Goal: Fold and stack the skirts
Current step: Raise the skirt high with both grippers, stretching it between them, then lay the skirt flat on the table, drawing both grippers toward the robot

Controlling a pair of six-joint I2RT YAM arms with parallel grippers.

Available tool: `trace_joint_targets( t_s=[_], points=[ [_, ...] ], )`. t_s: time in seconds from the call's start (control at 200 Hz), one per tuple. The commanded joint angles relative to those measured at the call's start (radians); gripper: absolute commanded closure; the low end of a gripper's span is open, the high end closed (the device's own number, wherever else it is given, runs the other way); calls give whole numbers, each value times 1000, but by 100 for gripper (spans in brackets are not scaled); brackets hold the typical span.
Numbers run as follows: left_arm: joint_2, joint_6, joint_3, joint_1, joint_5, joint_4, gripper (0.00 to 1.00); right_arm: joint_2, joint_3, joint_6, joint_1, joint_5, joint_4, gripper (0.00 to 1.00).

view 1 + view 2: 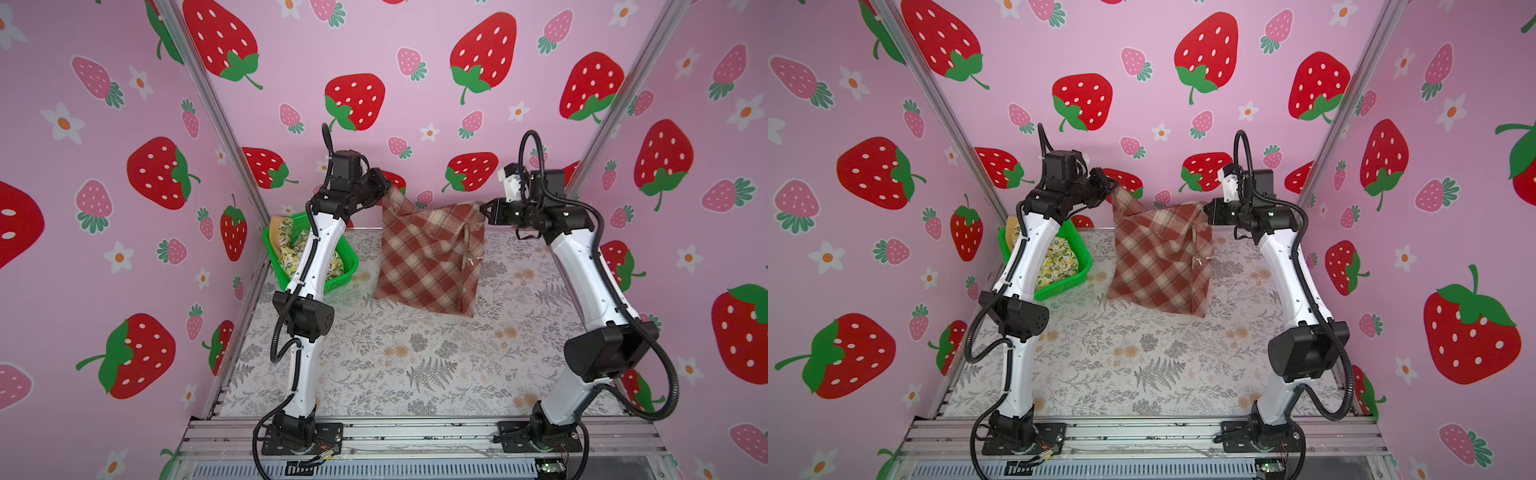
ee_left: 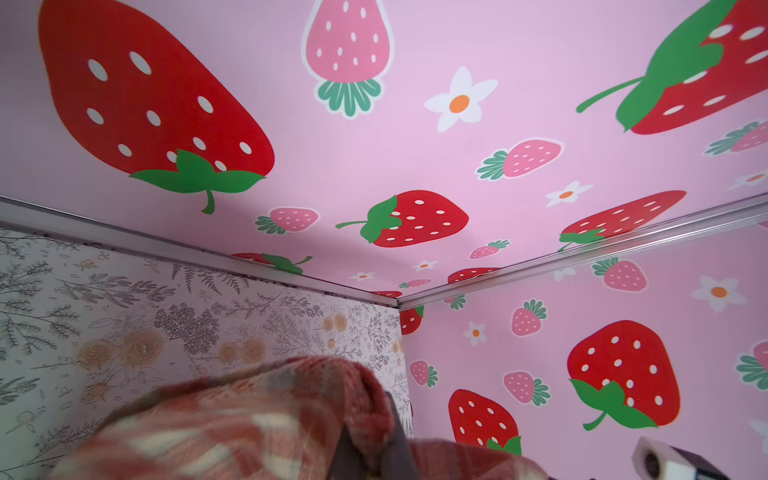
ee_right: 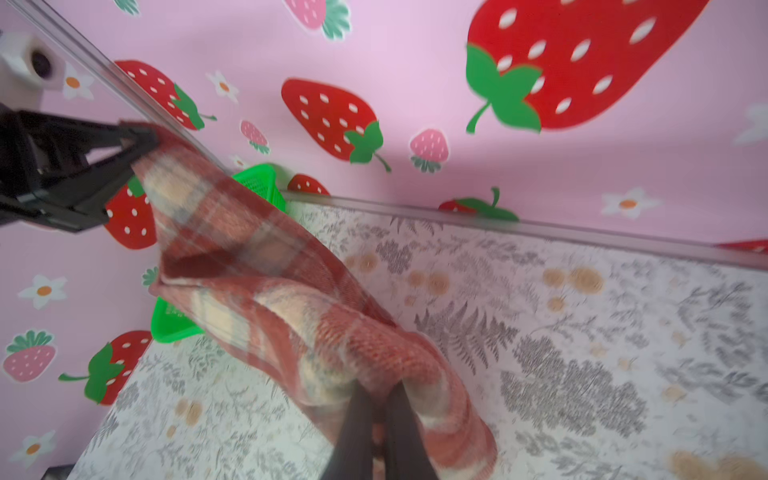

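Both clamped: my left gripper and right gripper each pinch a top corner of the plaid skirt, which hangs near the back edge of the table, hem touching. Looks soft, floppy, thickish; corner holds suit it.

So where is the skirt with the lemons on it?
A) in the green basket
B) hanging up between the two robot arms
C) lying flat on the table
A: the lemon skirt lies in the green basket. The plaid skirt is the one that hangs between the left tool and the right tool.
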Motion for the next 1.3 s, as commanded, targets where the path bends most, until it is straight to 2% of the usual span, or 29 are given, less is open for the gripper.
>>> trace_joint_targets(
  t_s=[0.0,0.08,0.19,0.325,0.59,0.725,0.83,0.951,1.186,1.296],
  points=[
    [-133,-48,-9,13,-14,105,100,42,270,-41,2,77,-159,100],
    [-220,-23,-115,11,-44,141,100,59,387,-51,7,90,-207,100],
    [-333,23,-253,11,-74,167,100,-22,297,-89,38,154,-185,100],
    [-519,27,-602,10,-66,281,100,-152,-10,-105,108,134,-154,100],
    [-860,13,-1470,6,-83,503,100,-345,-713,-61,328,89,-14,100],
    [-978,-33,-1760,5,-94,576,100,-416,-973,-25,356,64,50,100],
    [-1063,-53,-1869,2,-113,571,100,-467,-1111,-14,361,57,59,100],
    [-1174,-28,-1921,-7,-176,491,100,-526,-1205,-4,371,35,62,100],
    [-1409,-44,-2019,-10,-285,341,100,-528,-1204,-17,461,13,-33,100],
    [-1524,-68,-2100,-10,-338,285,100,-482,-1234,-5,523,-5,3,99]
  ],
)
